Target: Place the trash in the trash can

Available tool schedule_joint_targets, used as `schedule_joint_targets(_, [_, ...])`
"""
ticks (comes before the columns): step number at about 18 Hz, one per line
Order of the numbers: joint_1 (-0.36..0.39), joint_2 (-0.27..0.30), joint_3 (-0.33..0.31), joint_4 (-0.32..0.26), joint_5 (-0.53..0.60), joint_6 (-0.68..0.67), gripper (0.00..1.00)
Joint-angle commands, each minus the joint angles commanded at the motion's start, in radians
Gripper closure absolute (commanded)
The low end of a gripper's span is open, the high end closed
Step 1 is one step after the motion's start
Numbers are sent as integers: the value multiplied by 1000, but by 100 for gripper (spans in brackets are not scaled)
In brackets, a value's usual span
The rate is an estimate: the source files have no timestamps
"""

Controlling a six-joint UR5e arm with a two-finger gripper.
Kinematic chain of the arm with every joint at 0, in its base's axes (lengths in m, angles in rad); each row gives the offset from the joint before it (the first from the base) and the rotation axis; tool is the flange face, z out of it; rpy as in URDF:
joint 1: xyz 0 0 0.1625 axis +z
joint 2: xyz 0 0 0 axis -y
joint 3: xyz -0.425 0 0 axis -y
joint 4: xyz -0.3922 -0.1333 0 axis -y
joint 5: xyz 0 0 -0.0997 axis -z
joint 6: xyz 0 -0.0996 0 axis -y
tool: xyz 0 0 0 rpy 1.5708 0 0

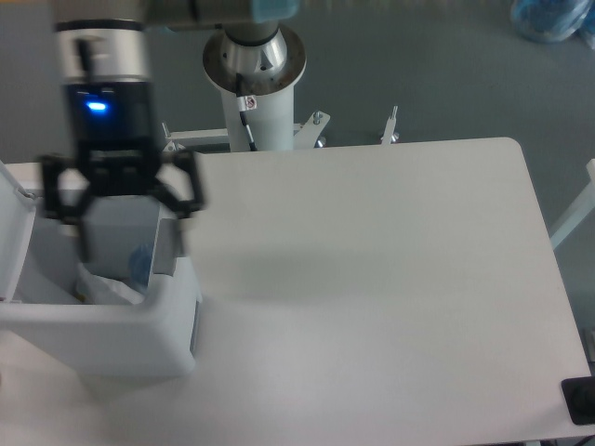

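The white trash can (pixel 139 325) stands at the table's left edge with its lid (pixel 11 232) swung up on the left. Inside it lie the trash: a crumpled white wrapper (pixel 107 286) and the clear bottle with its bluish end (pixel 139 264). My gripper (pixel 130 243) hangs over the bin's opening, blurred by motion, its fingers (pixel 179 232) spread wide with nothing between them.
The arm's white base column (pixel 256 88) rises behind the table's far edge. A black object (pixel 580 400) sits at the table's near right corner. The grey panel (pixel 168 246) lines the bin's right rim.
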State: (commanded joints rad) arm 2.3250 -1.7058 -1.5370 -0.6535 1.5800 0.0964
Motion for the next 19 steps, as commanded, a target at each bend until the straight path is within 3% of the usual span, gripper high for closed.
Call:
schedule_joint_targets(6, [140, -9, -43, -12, 5, 382, 0])
schedule_joint_targets(12, [221, 60, -205, -14, -25, 774, 0])
schedule_joint_targets(14, [227, 74, -215, -35, -23, 838, 0])
schedule_joint_targets(19, [231, 84, -219, -49, -23, 830, 0])
